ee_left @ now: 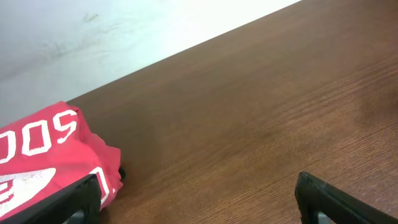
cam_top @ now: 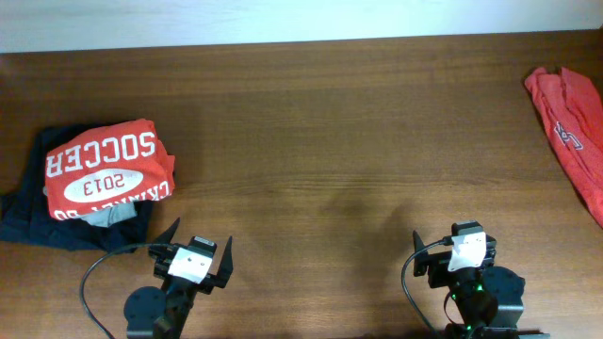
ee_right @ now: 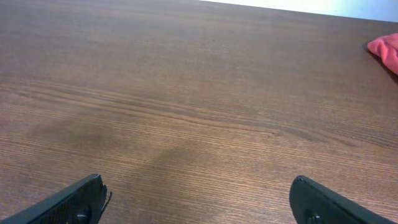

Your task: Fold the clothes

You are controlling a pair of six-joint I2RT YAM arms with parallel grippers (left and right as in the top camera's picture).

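The orange-red T-shirt point(cam_top: 568, 127) lies crumpled at the far right edge of the table, partly cut off by the frame; a bit of dark lettering shows on it. Only its corner shows in the right wrist view point(ee_right: 385, 48). My left gripper point(cam_top: 203, 233) is open and empty, raised at the front left; its fingers frame bare wood in the left wrist view point(ee_left: 198, 190). My right gripper point(cam_top: 455, 237) is open and empty at the front right, well short of the shirt, over bare wood point(ee_right: 196, 190).
A folded red shirt with white "SOCCER 2013" print point(cam_top: 108, 172) lies on a dark navy garment point(cam_top: 33, 224) at the left, just beyond my left gripper; it also shows in the left wrist view point(ee_left: 43, 155). The brown wooden table point(cam_top: 330, 141) ends at a white wall at the back.
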